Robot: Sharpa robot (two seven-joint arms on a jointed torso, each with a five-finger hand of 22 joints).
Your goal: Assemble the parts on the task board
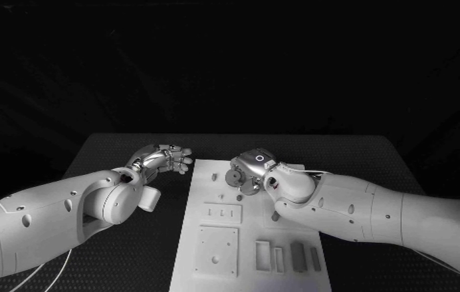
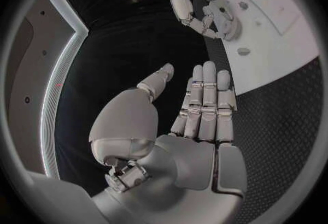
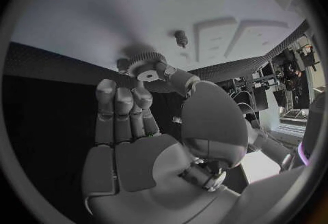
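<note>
The right robot hand [image 1: 257, 169] pinches a small round gear [image 3: 145, 66] with tiny teeth and a hole in its middle, just above the far end of the white task board [image 1: 251, 239]. The left robot hand [image 1: 165, 158] holds nothing, fingers straight and close together. The worktop [image 1: 115, 152] is black and bumpy, in a dark room.

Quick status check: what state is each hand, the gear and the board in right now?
Left hand: holds nothing, fingers straight, beside the board.
Right hand: pinches the gear.
Gear: held at the board's surface, seating unclear.
Board: flat on the table, small parts lying near its far edge.
</note>
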